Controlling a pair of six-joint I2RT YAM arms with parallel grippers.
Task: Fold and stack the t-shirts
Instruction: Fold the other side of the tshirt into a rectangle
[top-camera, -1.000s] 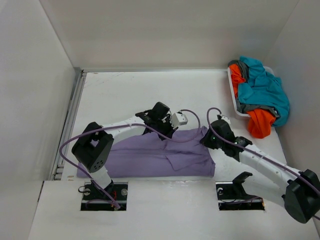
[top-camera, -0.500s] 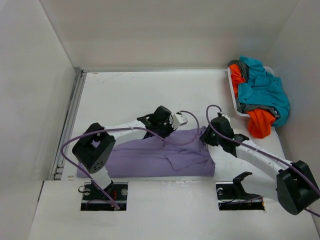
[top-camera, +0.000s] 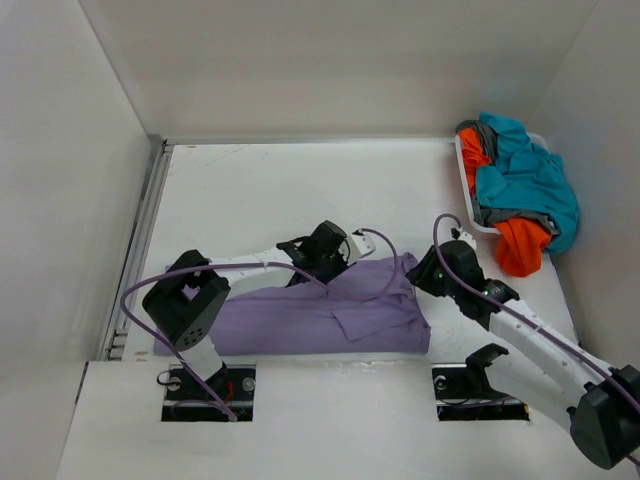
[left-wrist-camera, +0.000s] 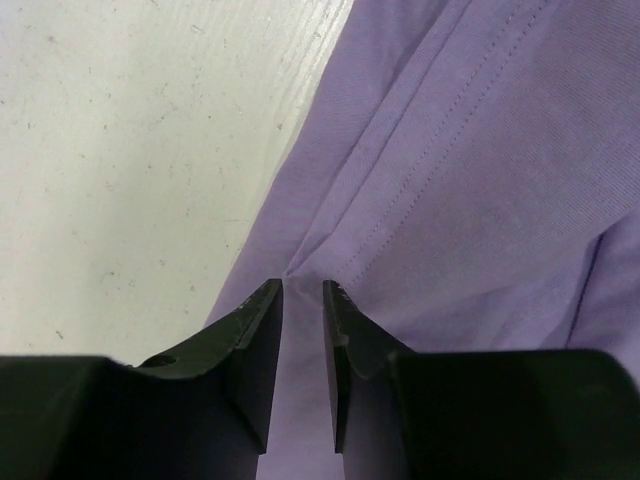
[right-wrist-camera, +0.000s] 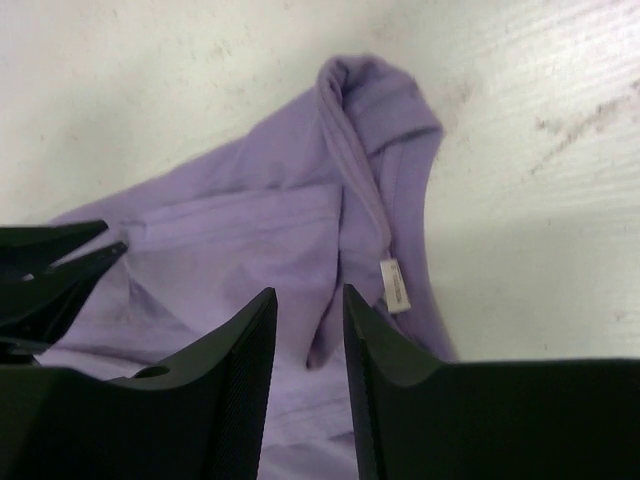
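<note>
Lavender shirt (top-camera: 330, 310) flat on desk (top-camera: 260, 190), near edge. Left hand (left-wrist-camera: 302, 292) slightly open at far hem fold. Right hand (right-wrist-camera: 308, 305) slightly apart, empty, poised above collar. Best: pinch hem fold and collar edge, lift both evenly, keep cloth taut, fold toward near edge.

White arm links with black joint housings, lavender cables looping along both arms, black wedge-shaped fingers on the left gripper (left-wrist-camera: 302, 300) and right gripper (right-wrist-camera: 308, 310), black base mounts.
</note>
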